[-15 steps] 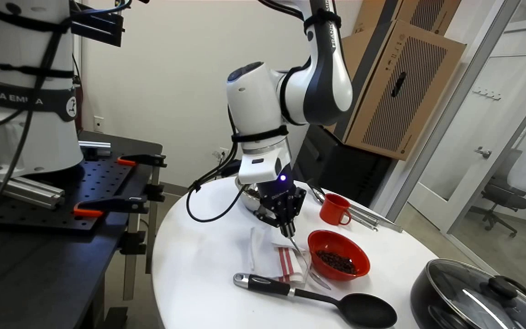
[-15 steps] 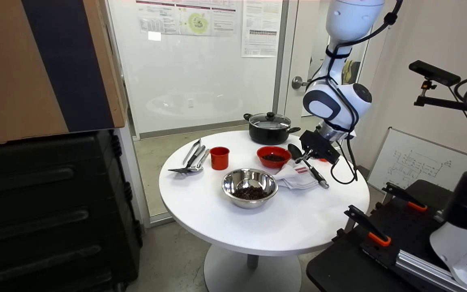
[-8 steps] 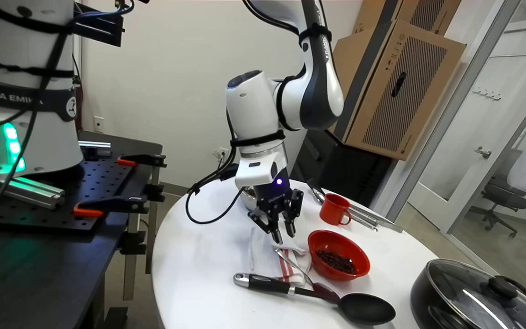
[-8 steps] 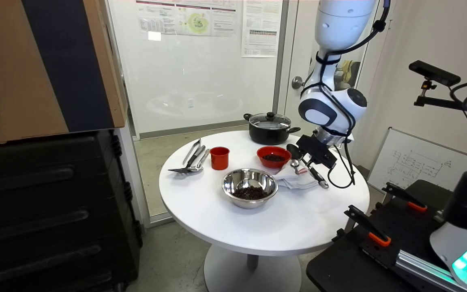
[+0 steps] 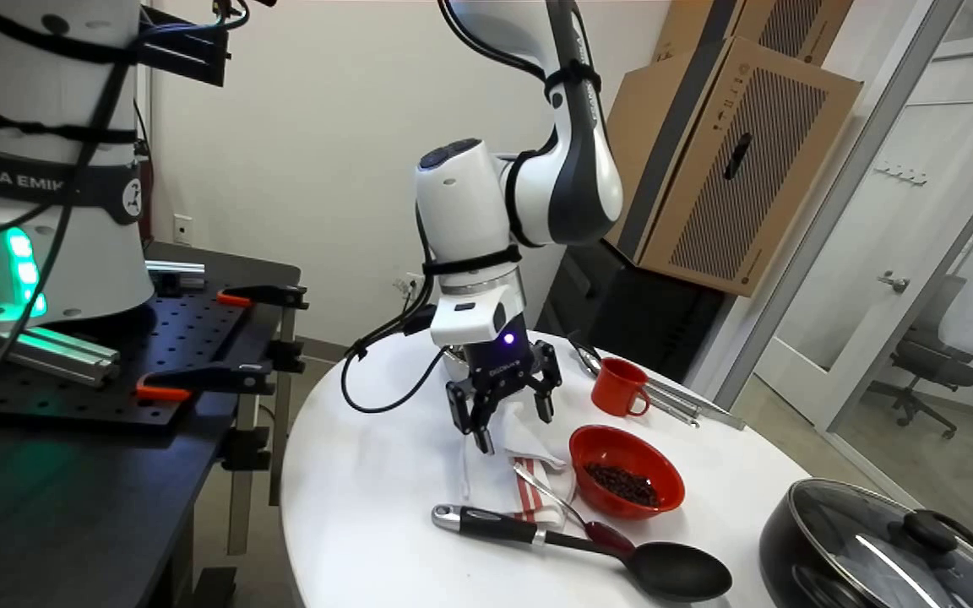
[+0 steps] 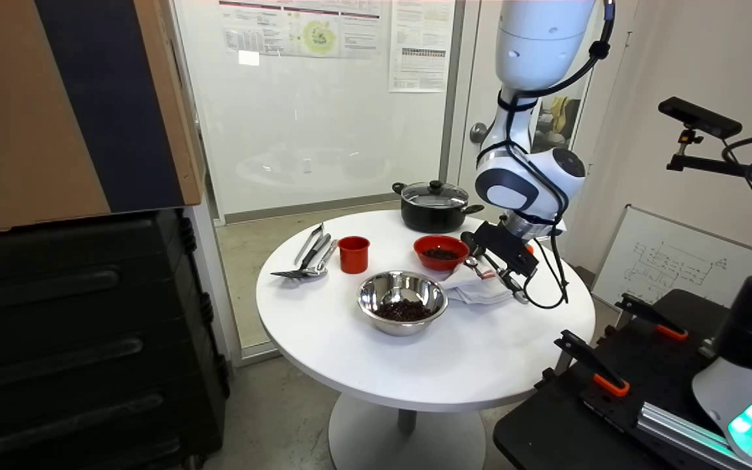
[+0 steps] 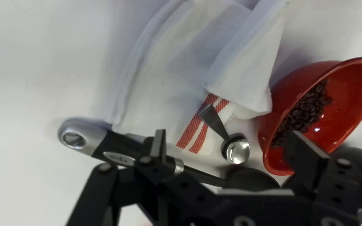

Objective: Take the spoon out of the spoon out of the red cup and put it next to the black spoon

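Observation:
A silver spoon lies partly across the striped cloth. Its head is close beside the black spoon; whether the two touch I cannot tell. In the wrist view the black spoon's handle runs behind one of my fingers. My gripper stands open above the cloth, its fingers spread wide and nothing held. Seen from the wrist, the silver spoon is below and between the parted fingers. The red cup stands upright across the table, with no spoon visible above its rim in either exterior view.
A red bowl of dark beans sits right beside the spoons. The white cloth lies under the gripper. A steel bowl, a lidded black pot and several utensils share the round table.
My gripper has let go of the silver spoon and opened wide. The spoon has gone from standing tilted to lying down. In both exterior views the gripper has shifted a little leftward.

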Robot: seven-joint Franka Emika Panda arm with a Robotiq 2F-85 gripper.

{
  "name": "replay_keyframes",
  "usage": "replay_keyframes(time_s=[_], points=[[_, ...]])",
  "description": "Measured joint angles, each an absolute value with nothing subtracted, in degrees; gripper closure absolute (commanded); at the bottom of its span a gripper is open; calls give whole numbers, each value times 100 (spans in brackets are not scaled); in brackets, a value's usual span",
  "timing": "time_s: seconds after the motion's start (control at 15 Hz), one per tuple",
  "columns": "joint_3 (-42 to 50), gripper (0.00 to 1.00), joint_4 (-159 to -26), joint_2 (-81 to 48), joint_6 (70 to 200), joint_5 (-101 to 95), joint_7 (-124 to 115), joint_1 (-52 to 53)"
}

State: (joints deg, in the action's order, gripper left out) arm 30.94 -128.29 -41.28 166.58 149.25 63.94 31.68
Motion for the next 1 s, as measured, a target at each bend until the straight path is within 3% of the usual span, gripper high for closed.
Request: replay_keyframes(time_s=[0.67, 1.0], points=[[2450, 0, -13843, -2180, 16825, 12476, 5130, 2371], [2391, 0, -14057, -1830, 16825, 12373, 5108, 2300]])
